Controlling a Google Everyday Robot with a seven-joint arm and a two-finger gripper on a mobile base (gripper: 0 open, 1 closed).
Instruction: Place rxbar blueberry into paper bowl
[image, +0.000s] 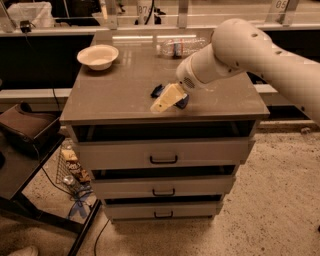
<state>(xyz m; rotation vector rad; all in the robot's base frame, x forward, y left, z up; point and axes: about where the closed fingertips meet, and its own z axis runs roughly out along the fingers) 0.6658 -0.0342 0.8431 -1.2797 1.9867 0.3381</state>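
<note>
Camera view shows the cream-coloured end effector (166, 99) set low over the small dark blue wrapped snack bar (157, 91) at the near middle of the grey tabletop (115, 95), presumably lined up for a grasp. It hides the bar's middle, so I cannot tell whether it is spread or pinching. The round off-white paper bowl (98, 56) sits far left, well apart.

one camera, high in front, looks down on the cabinet top (120, 85); gripper (161, 103) mid-frame

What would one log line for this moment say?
gripper: at rxbar blueberry, cabinet top front | paper bowl: far left corner, empty | bar: not yet in bowl
</note>
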